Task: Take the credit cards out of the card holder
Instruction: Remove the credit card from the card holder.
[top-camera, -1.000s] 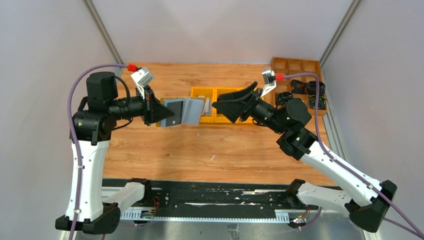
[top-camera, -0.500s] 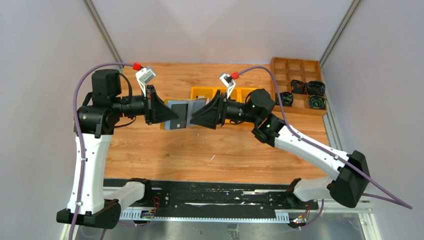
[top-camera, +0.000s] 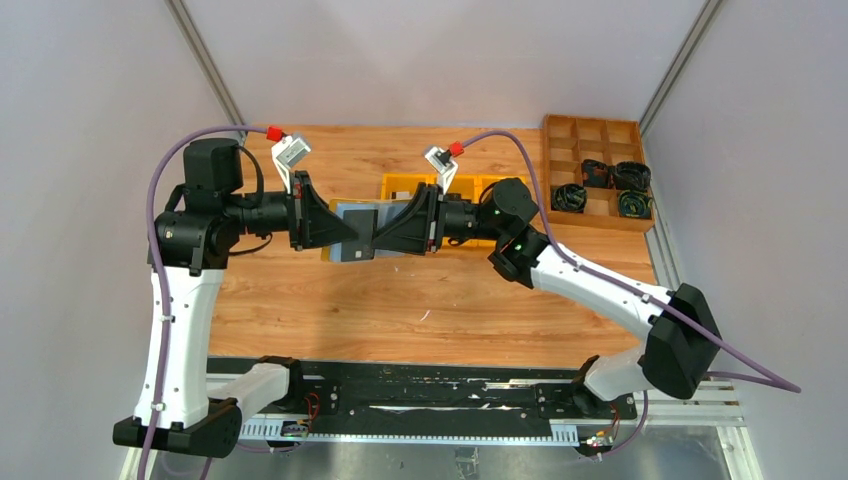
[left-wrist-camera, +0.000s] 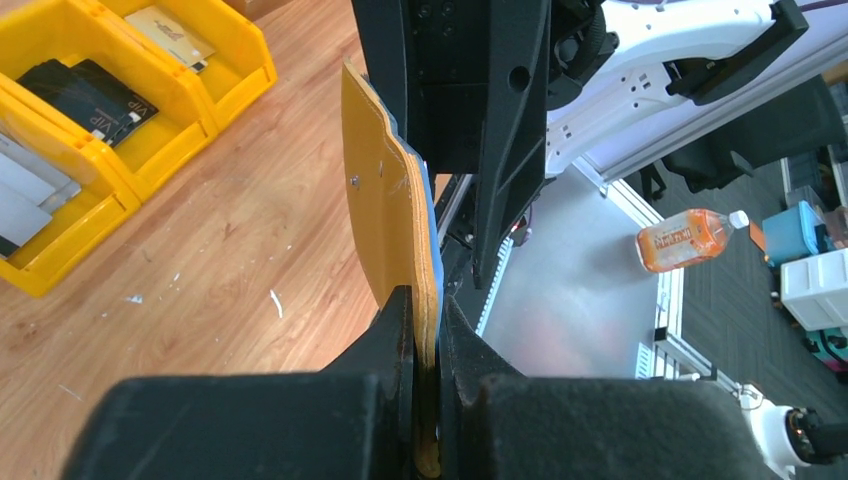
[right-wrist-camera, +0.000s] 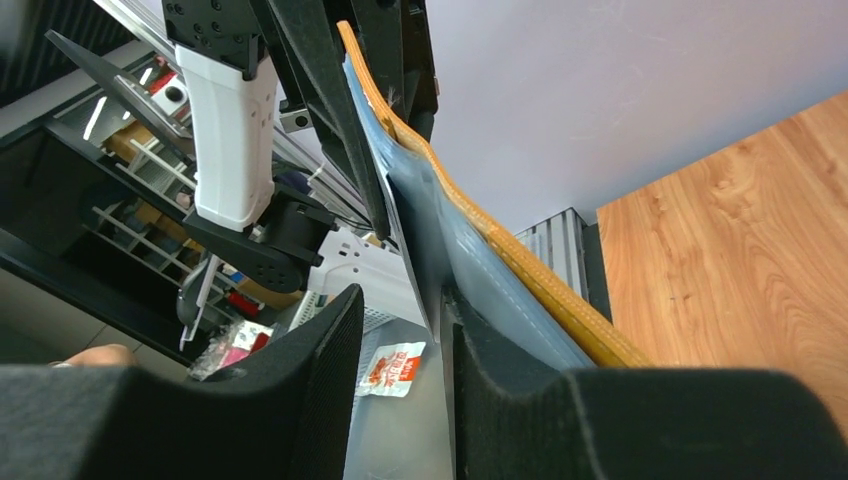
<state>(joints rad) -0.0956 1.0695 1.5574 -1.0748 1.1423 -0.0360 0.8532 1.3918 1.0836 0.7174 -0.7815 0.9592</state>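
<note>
Holder (left-wrist-camera: 385, 200) aloft near the bins (top-camera: 400, 184), above the worktop (top-camera: 400, 300). Left fingers (left-wrist-camera: 398, 335) clamp its yellow cover. Right fingers (right-wrist-camera: 318, 375), narrow, straddle a card (right-wrist-camera: 424, 268) edge, gap remaining.

The white-and-black left arm (top-camera: 178, 320) rises upright from its base, and its black wrist points toward 3 o'clock. The black two-finger left gripper (left-wrist-camera: 425, 312) is pinched tight on the edge of the mustard-yellow card holder (left-wrist-camera: 385, 200). The matching right arm (top-camera: 600, 290) reaches from 4 o'clock toward 9 o'clock. Its right gripper (right-wrist-camera: 400, 305) meets the left one almost tip to tip, with a clear gap between its fingers.
</note>
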